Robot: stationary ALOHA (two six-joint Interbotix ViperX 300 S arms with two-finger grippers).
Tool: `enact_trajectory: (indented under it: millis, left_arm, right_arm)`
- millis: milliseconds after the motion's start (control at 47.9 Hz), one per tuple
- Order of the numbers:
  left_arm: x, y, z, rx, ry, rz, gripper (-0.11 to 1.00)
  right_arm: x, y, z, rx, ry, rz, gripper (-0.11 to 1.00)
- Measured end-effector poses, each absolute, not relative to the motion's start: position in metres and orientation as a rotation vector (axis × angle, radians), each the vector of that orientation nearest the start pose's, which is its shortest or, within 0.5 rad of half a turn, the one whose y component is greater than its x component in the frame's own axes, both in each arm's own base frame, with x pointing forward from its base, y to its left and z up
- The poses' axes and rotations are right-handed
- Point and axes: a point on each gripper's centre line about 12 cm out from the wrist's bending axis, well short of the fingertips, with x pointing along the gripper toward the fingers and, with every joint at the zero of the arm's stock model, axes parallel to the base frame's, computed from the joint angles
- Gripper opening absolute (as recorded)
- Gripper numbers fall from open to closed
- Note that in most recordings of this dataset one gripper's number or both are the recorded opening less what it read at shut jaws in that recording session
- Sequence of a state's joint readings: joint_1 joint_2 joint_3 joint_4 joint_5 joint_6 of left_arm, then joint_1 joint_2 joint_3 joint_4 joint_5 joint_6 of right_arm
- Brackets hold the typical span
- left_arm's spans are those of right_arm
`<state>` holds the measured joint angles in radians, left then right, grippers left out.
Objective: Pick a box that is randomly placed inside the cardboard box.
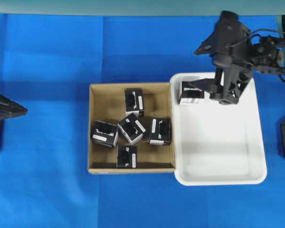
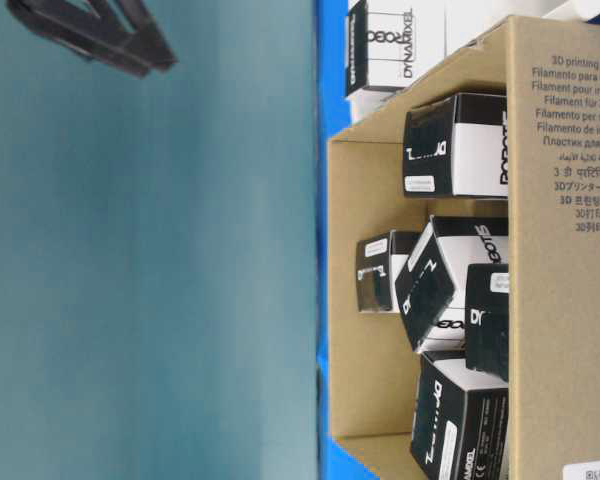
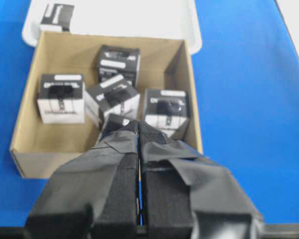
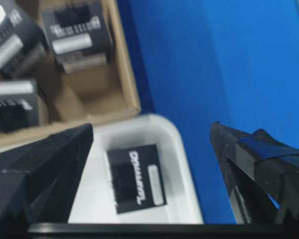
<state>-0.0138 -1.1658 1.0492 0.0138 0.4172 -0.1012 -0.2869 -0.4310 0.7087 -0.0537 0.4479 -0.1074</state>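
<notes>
The box [image 1: 191, 92] is a small black carton with one white word across its top. It lies in the far left corner of the white tray [image 1: 218, 152], outside the cardboard box [image 1: 107, 102], and nothing holds it. My right gripper [image 1: 213, 92] hangs over that corner, open. In the right wrist view the box [image 4: 136, 177] sits low between the wide-apart fingers of the right gripper [image 4: 150, 128], touching neither. My left gripper [image 3: 138, 124] is shut and empty, back from the cardboard box [image 3: 25, 112] at the table's left edge [image 1: 19, 110].
Several similar black cartons [image 1: 131, 128] lie at different angles inside the cardboard box. The white tray stands right against its right wall. Blue cloth [image 1: 47, 180] covers the table around both.
</notes>
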Motion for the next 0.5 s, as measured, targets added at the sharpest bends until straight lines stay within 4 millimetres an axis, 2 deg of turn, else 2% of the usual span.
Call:
enact_trajectory:
  millis: [501]
  left_arm:
    - [0.159, -0.001, 0.300, -0.087, 0.302, 0.009, -0.05]
  right_arm:
    - [0.285, -0.056, 0.278, -0.066, 0.578, -0.165, 0.99]
